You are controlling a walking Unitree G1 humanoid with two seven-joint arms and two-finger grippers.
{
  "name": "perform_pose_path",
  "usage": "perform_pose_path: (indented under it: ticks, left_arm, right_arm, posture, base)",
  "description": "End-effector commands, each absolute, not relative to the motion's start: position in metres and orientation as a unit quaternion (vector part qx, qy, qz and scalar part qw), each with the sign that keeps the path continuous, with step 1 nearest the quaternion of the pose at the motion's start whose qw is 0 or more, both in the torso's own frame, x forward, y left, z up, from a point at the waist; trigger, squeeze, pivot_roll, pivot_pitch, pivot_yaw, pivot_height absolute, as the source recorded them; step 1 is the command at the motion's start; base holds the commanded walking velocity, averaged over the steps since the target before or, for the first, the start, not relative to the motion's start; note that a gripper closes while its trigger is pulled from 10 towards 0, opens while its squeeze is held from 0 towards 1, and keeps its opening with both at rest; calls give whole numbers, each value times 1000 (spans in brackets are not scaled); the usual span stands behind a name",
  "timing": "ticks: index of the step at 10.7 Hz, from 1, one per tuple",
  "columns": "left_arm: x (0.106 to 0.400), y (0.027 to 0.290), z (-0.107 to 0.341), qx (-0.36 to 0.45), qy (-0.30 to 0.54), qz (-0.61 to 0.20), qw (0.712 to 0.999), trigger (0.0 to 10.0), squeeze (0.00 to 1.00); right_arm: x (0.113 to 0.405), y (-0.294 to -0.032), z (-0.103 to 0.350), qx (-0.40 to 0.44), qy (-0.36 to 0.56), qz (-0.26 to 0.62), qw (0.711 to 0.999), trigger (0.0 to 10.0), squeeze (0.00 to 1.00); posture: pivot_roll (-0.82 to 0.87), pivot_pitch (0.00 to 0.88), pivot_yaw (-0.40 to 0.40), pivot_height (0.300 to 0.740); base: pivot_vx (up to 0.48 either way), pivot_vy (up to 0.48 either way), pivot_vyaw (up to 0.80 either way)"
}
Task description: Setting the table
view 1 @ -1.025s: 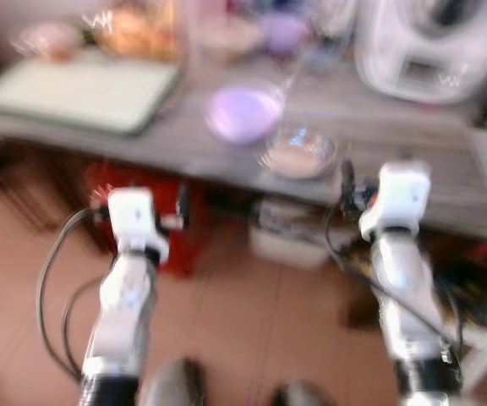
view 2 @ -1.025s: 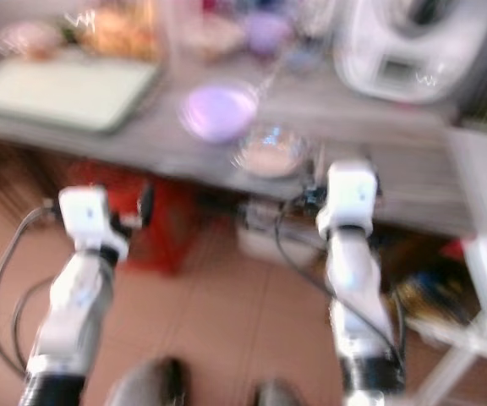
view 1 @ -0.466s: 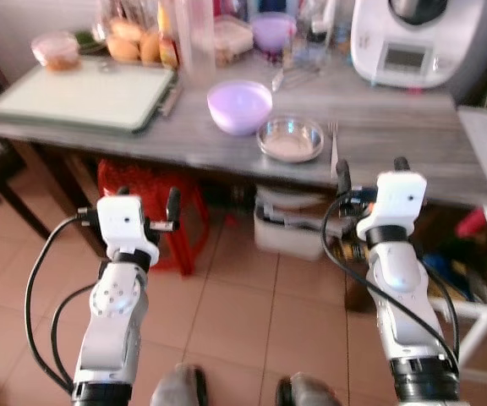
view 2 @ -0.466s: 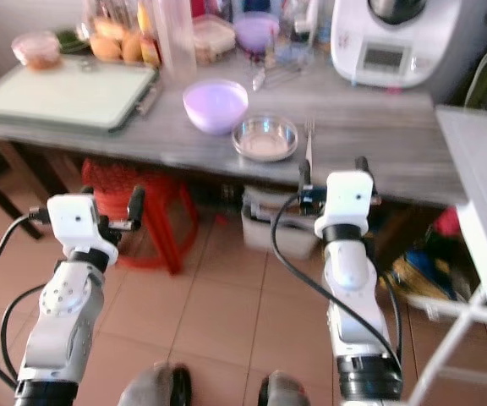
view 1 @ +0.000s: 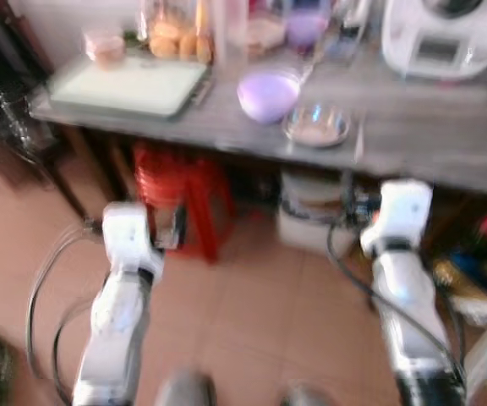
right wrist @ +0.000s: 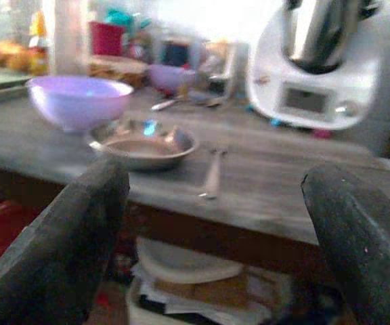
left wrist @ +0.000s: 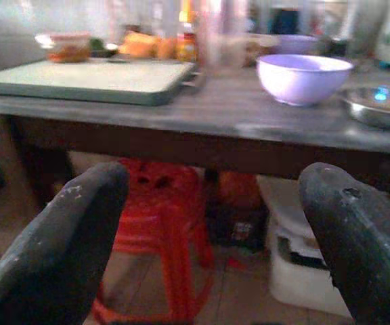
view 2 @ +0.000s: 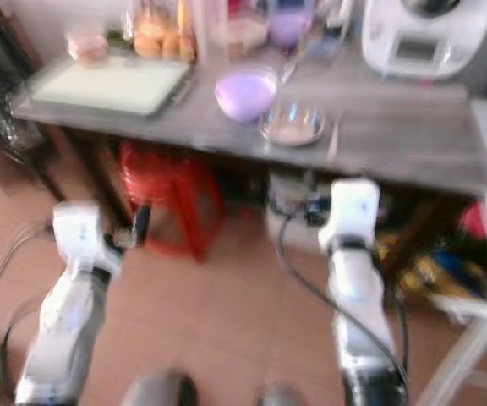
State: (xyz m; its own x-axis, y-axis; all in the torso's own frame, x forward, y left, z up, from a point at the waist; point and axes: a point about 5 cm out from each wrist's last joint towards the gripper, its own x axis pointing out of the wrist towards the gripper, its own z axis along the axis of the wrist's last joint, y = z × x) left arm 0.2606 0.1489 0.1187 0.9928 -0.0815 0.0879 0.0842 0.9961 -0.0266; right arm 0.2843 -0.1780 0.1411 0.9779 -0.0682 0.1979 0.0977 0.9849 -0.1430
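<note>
Bowls sit on the desk (view 1: 413,139) near the top middle, the purple bowl (view 1: 267,85) beside the metal bowl (view 1: 315,125), and both my left gripper (left wrist: 208,237) and right gripper (right wrist: 212,237) are spread wide and empty, so I should step closer slowly first.

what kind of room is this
Most likely a home kitchen. A grey table holds a purple bowl, a metal dish and a white kitchen machine, with a red stool on the tiled floor beneath.
</note>
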Motion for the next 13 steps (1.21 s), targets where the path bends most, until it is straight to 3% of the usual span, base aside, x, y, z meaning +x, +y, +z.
perform_pose_path:
  ticks: [1,13]
  left_arm:
    - [262,147,123,-19,-51,-55,997,10000,0]
    - [260,144,123,-29,-50,-69,996,10000,0]
  right_arm:
    - [284,-179,146,-76,-103,-41,991,10000,0]
    - [287,-172,149,-88,-99,-1,991,10000,0]
  posture:
    - [-23,115,23,740]
    - [-30,132,0,740]
  base:
    - [0,0,0]
    - [0,-395,-236]
